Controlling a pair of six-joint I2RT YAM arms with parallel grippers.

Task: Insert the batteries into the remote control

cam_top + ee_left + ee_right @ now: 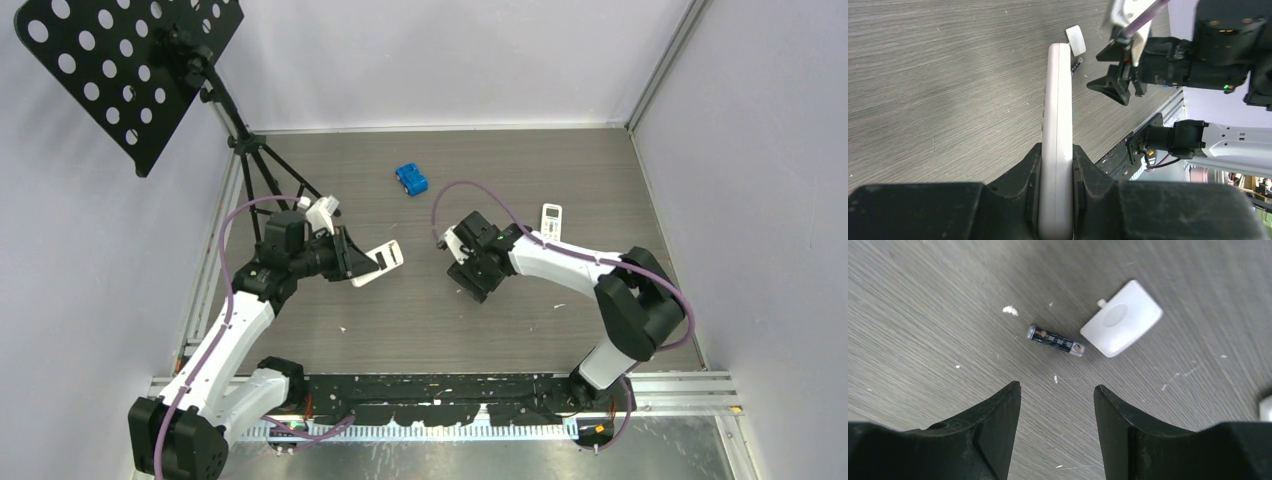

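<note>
Remote control point(1057, 100): white, turned with its battery-slot side up, held out toward the right arm.
Left claw point(1055, 165): clamped on the remote's near end, one finger against each broad face.
Right claw point(1057, 395): jaws stood apart with nothing between them, pointed down at the worktop point(500, 340).
Battery point(1055, 340): one dark cylinder with pale ends lay flat on the worktop, just past the right claw's tips and apart from them.
Battery cover point(1121, 318): white, lay just beside one end of the battery.
Second remote point(551, 218): white, flat on the worktop beyond the right arm.
Blue object point(411, 180): sat toward the far middle.
</note>
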